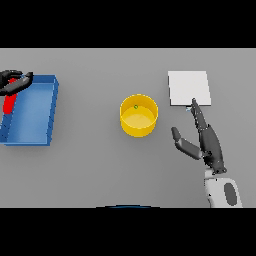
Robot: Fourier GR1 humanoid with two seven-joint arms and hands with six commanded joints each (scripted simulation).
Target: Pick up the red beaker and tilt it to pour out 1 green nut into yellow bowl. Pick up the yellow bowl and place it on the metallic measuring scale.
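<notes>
The right hand (207,142) is reaching forward over the grey worktop (100,170) with its fingers straight and spread from the thumb, holding nothing; the thumb is jutting out toward the left. Its fingertips are lying at the near edge of the metallic measuring scale (189,87), a pale square plate sitting just ahead of the hand. The yellow bowl (139,115) is standing upright on the worktop to the left of this hand, apart from it, and slightly nearer than the scale. A small green nut (136,106) is lying inside the bowl, close to its far wall. The left hand (15,81) is showing far off at the left edge, its fingers curling around the top of the red beaker (9,102), which is hanging down from the grasp. Hand and beaker are sitting over the far left corner of a blue tray (47,112), which is resting on the worktop well to the left of the bowl.
</notes>
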